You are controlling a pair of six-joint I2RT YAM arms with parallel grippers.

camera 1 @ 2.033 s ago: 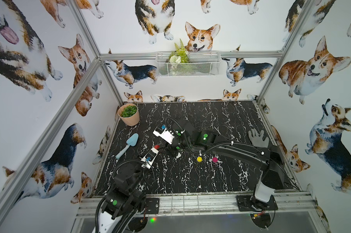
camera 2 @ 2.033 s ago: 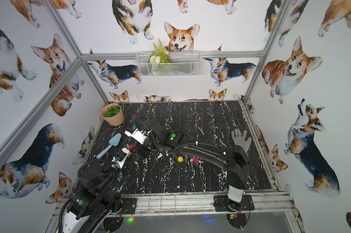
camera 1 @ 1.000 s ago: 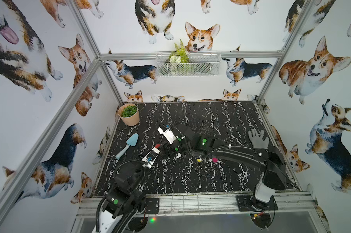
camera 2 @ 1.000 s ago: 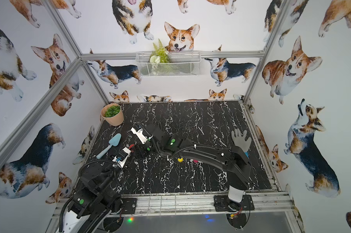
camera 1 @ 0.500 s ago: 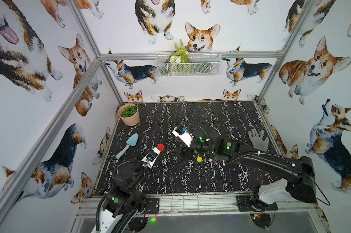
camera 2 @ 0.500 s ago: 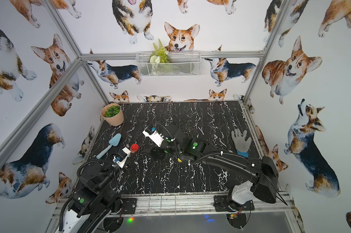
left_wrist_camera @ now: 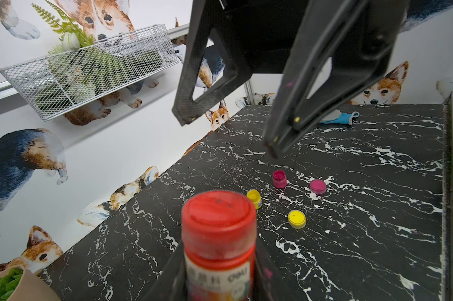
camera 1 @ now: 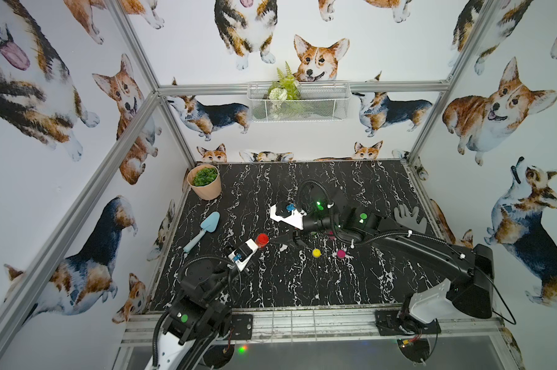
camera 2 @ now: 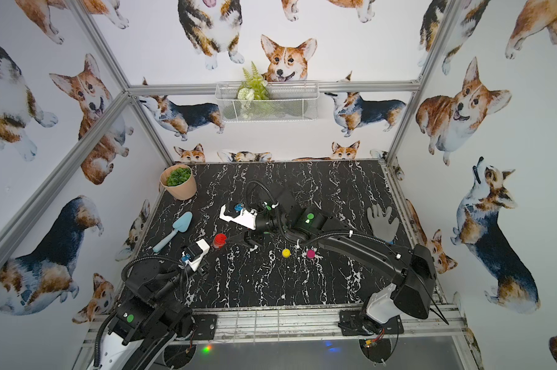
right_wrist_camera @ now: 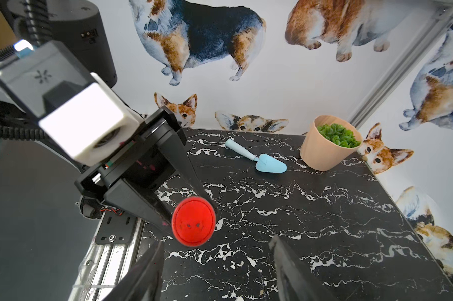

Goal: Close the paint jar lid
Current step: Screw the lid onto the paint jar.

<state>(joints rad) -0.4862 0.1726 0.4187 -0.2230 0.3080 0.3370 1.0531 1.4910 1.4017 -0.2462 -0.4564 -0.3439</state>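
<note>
Toward the surface's left edge, the paint jar, lid seemingly on, is clasped by the left end effector; the right end effector is released.

You get two near-identical top views from high above the front rail, looking steeply down; the marble table fills the lower middle of the frame. Both wrist cameras sit close, facing each other across the red jar (all four views share it).
</note>
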